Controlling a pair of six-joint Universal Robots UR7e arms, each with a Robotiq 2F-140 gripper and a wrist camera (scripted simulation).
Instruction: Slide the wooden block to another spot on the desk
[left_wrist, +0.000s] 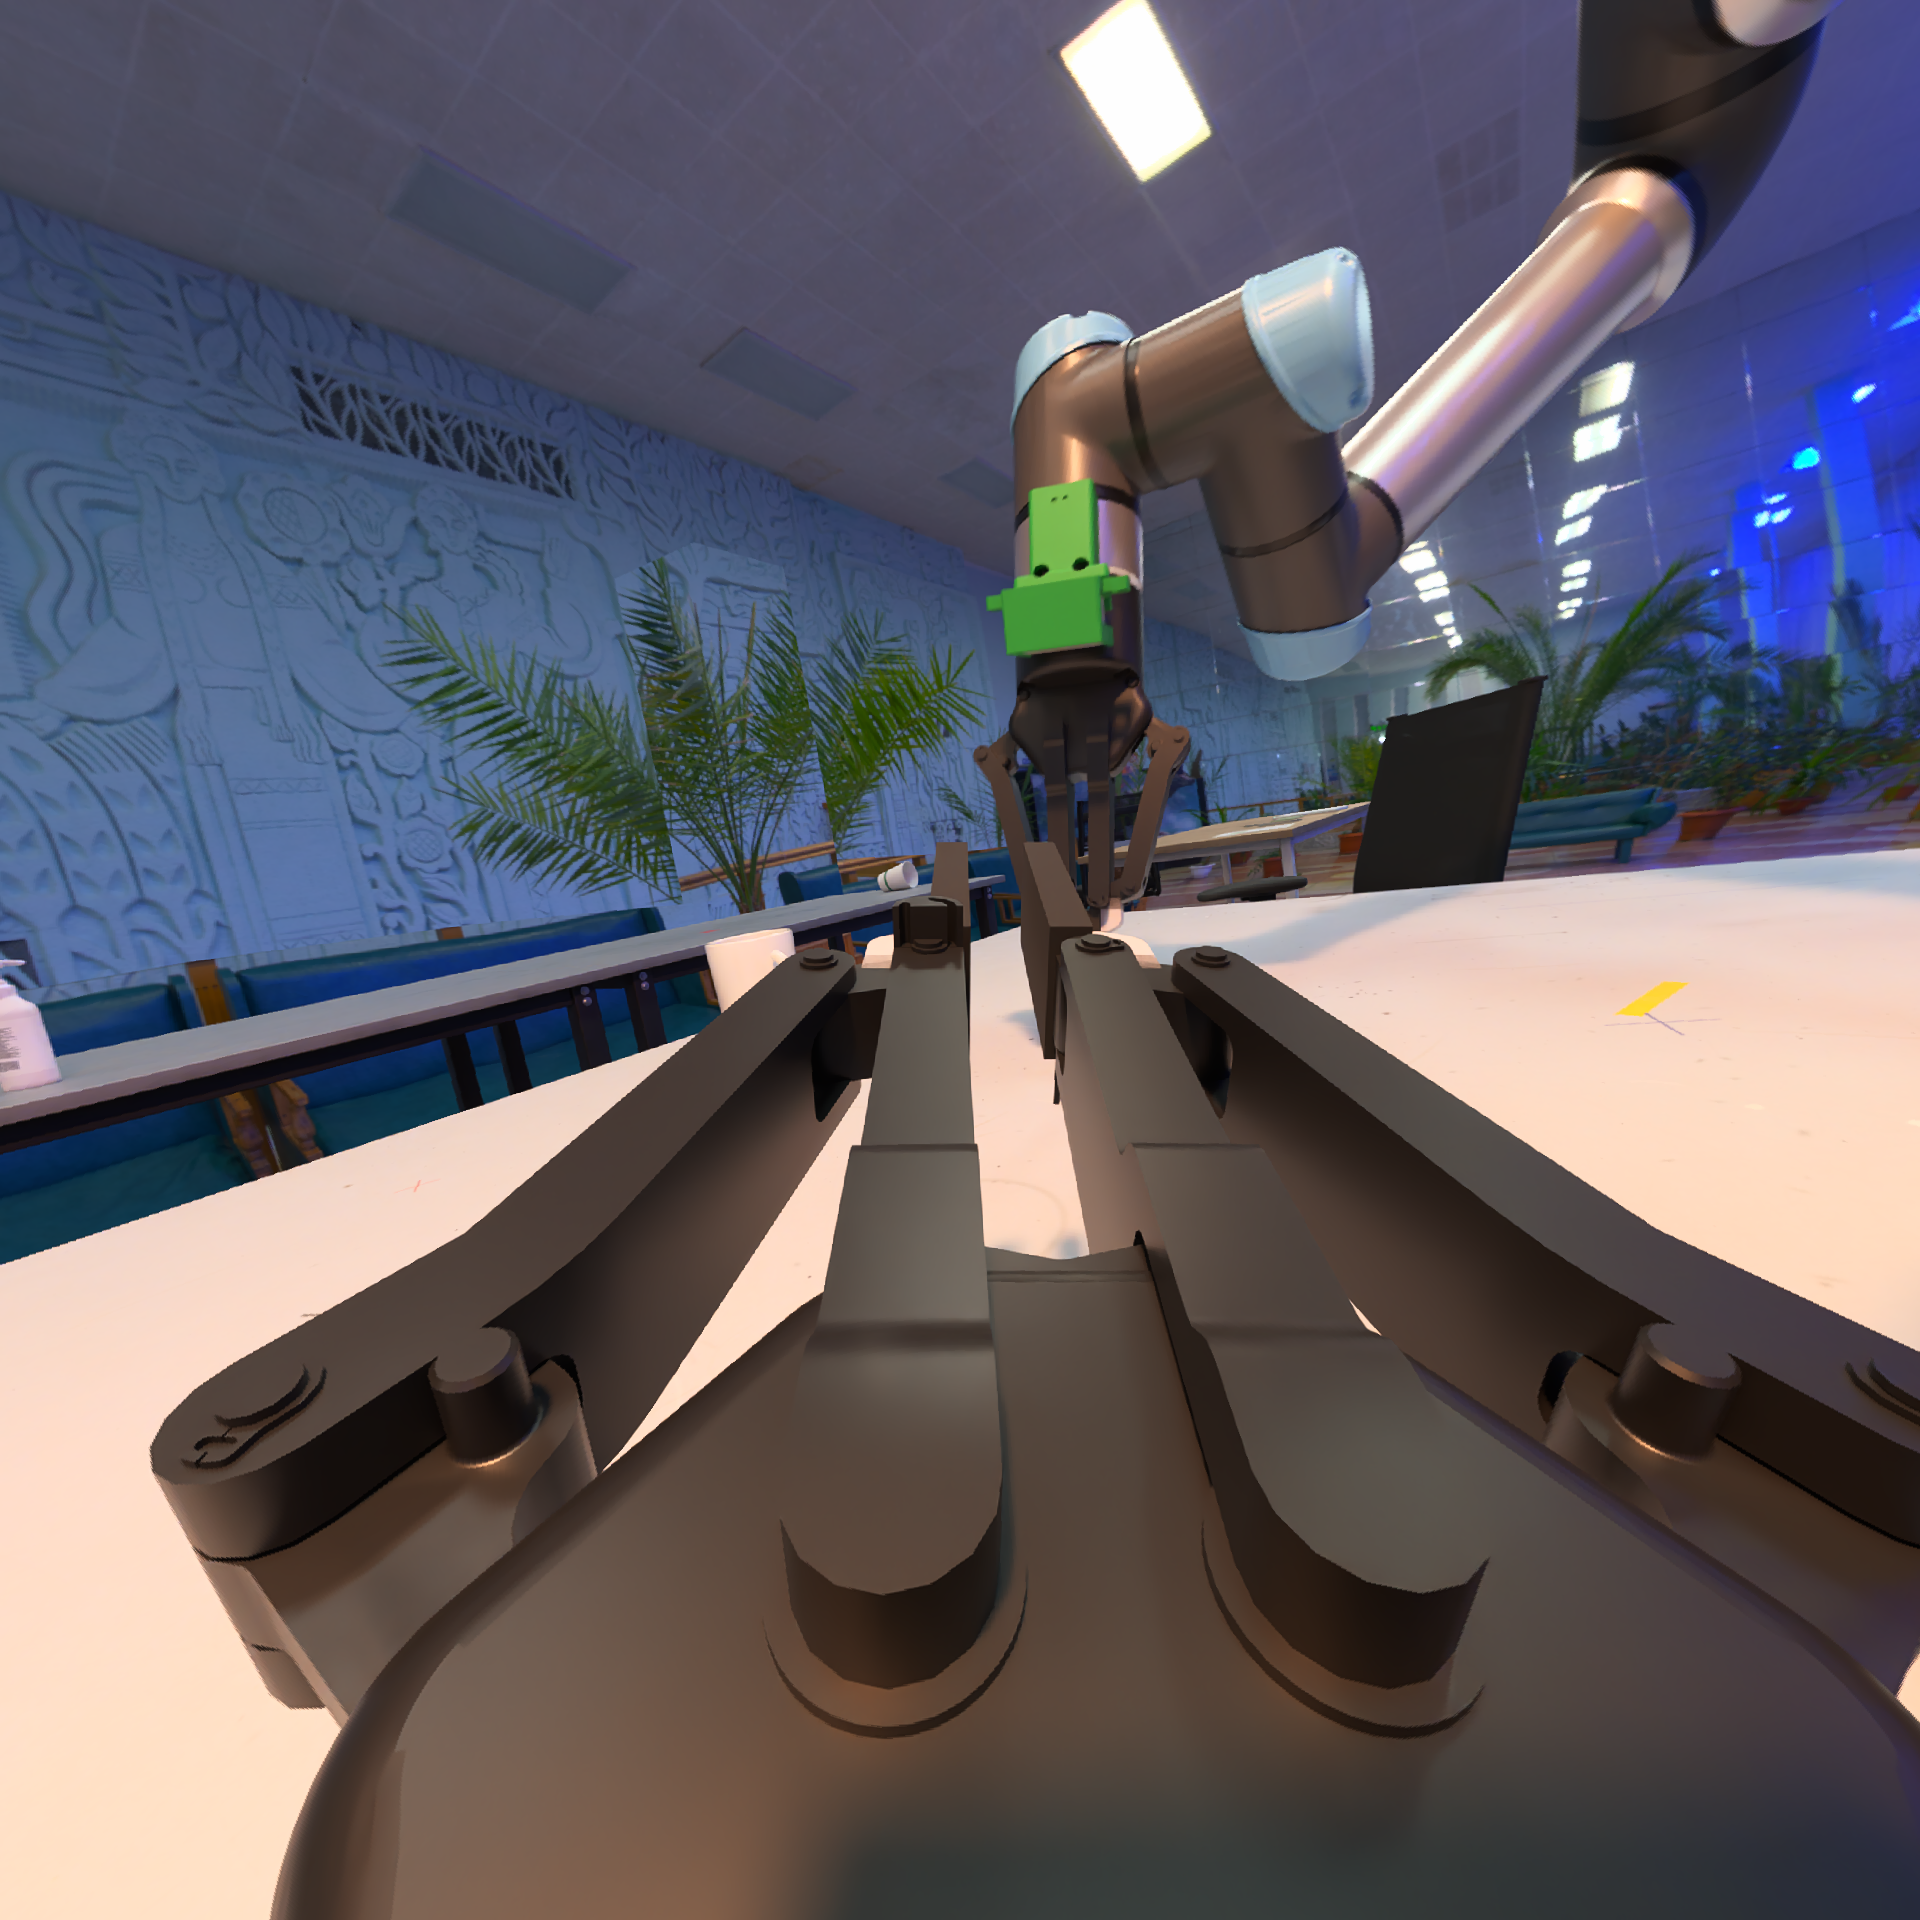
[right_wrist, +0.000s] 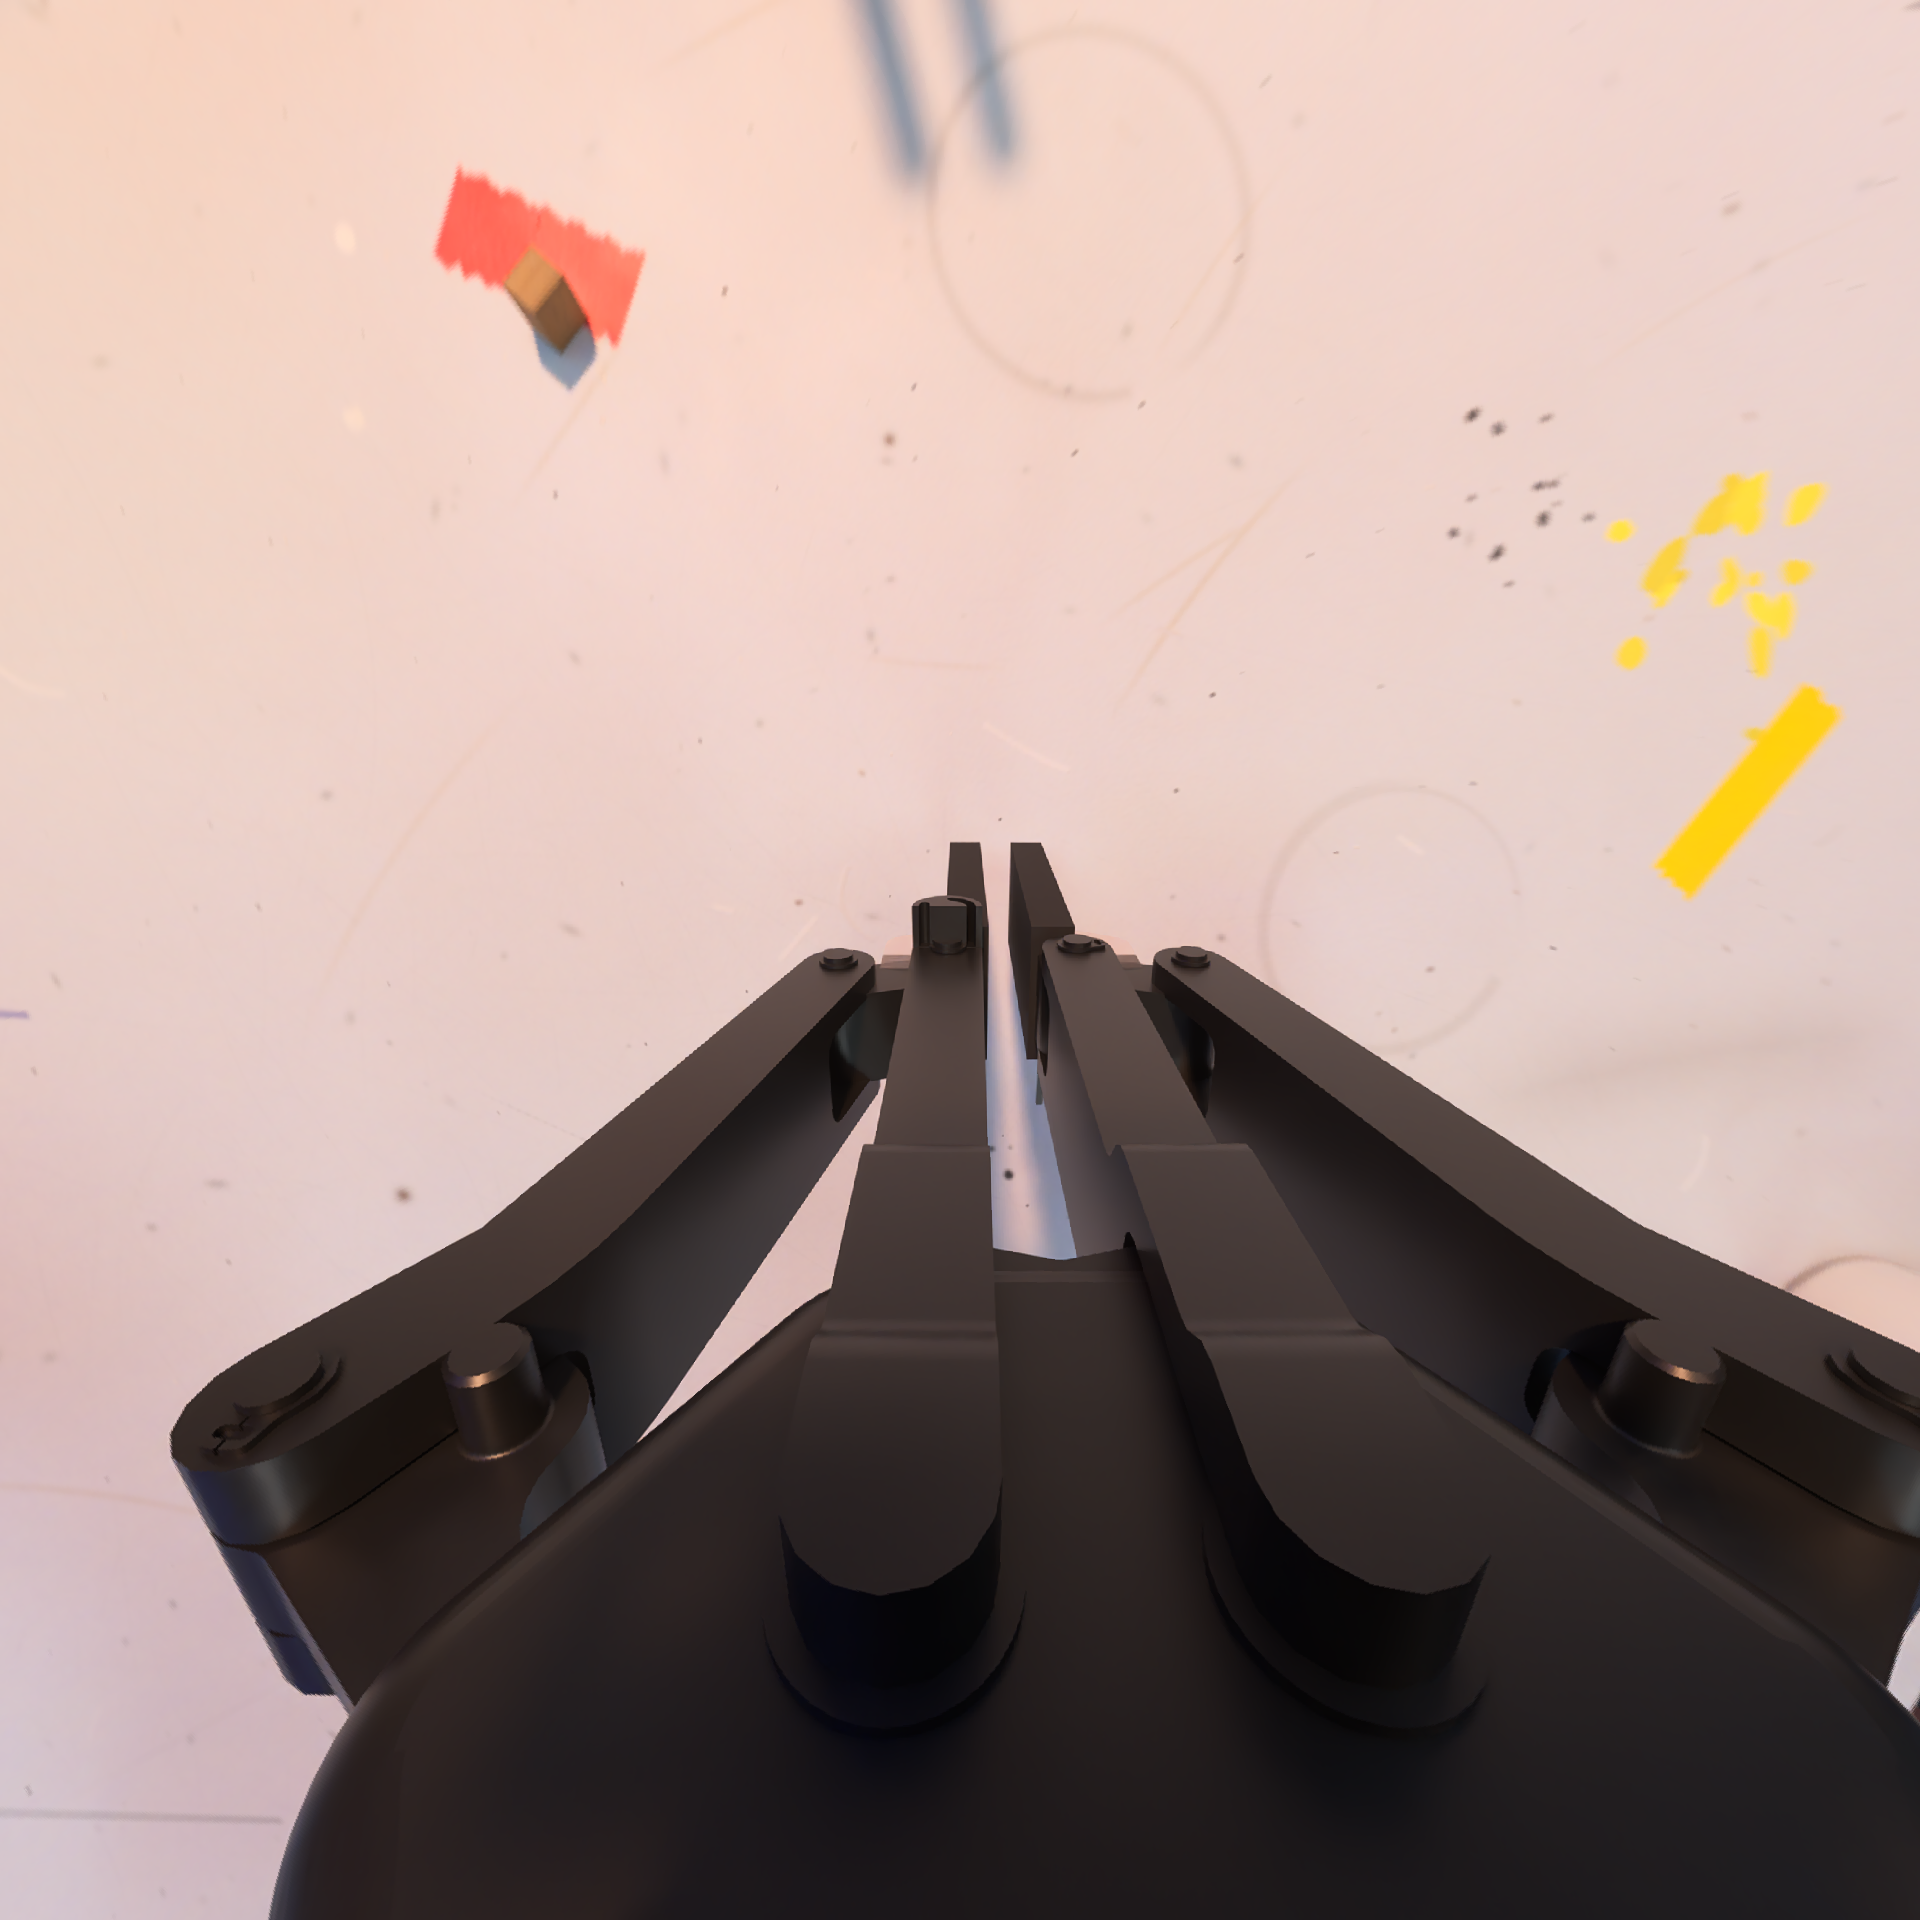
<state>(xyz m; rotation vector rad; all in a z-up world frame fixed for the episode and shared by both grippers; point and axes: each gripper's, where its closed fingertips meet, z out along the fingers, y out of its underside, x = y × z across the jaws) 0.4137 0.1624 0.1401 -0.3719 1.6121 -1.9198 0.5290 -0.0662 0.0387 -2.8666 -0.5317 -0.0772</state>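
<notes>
The wooden block (right_wrist: 544, 298), a small brown cube, sits on the pale desk (right_wrist: 727, 623) at the upper left of the right wrist view, on the edge of a red tape patch (right_wrist: 520, 229). My right gripper (right_wrist: 995, 868) is shut and empty, pointing down at the desk well to the right of and below the block in that view. My left gripper (left_wrist: 992, 883) is shut and empty, held low and level over the desk (left_wrist: 1455, 1091). The right arm (left_wrist: 1164, 447) and its shut gripper (left_wrist: 1081, 831) stand straight ahead of it. The block does not show in the left wrist view.
A yellow tape strip (right_wrist: 1745, 795) and yellow flecks (right_wrist: 1725, 566) mark the desk at right; the strip also shows in the left wrist view (left_wrist: 1652, 997). A white mug (left_wrist: 743, 961) stands at the desk's far left edge. A black chair (left_wrist: 1449, 795) stands behind the desk.
</notes>
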